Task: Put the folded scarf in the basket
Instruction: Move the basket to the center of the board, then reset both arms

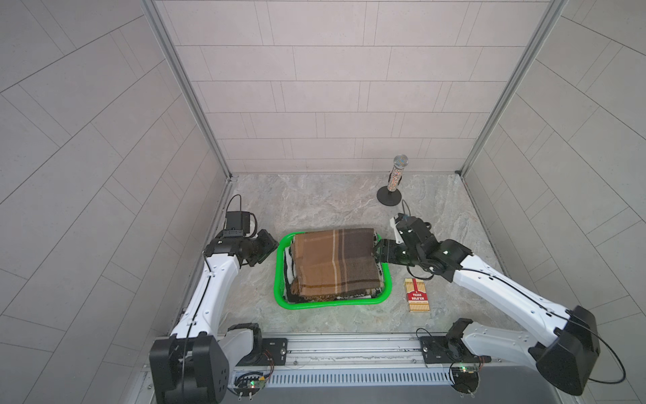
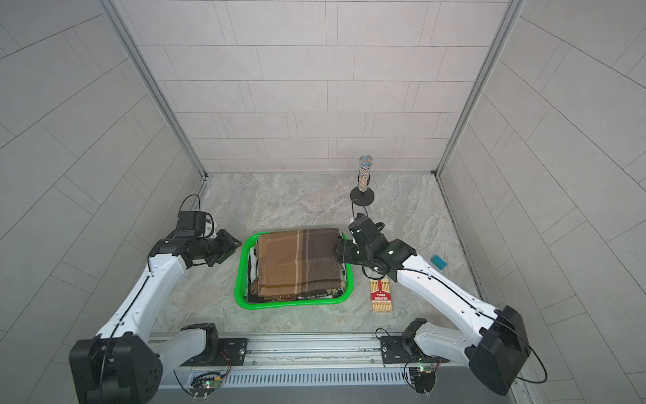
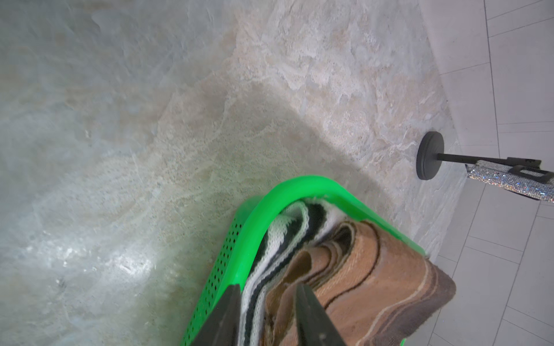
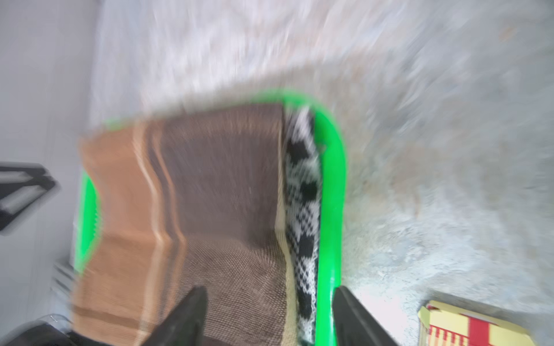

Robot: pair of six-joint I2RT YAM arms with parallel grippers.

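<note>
Two sets of jaws flank the basket (image 1: 279,276) (image 2: 239,280), a bright green perforated tray that sits on the marbled worktop (image 1: 314,203) at the lower centre of both top views. The folded scarf (image 1: 332,262) (image 2: 297,262), brown and tan plaid, lies inside the basket on top of a black-and-white knit (image 1: 288,266), and its far edge covers the basket's upper rim. The left jaws sit just beside the basket's left rim, clear of the scarf in both top views. In the left wrist view their fingers (image 3: 221,320) stand apart at the bottom of the frame, with the knit and the scarf's layered edge showing beyond the gap and nothing pinched between them. The right jaws are at the scarf's right edge in both top views. The right wrist view is blurred, but it shows their fingers (image 4: 186,317) spread wide, one over the scarf and the other outside the green rim, holding nothing. To the lower right of the basket, a little apart from it, a red and cream card box (image 1: 416,295) lies flat. Toward the upper right of the worktop a glittery microphone (image 1: 396,175) stands upright on a round black base. A small teal block (image 2: 438,261) shows at the right in a top view, just beyond the right arm (image 2: 447,290).
</note>
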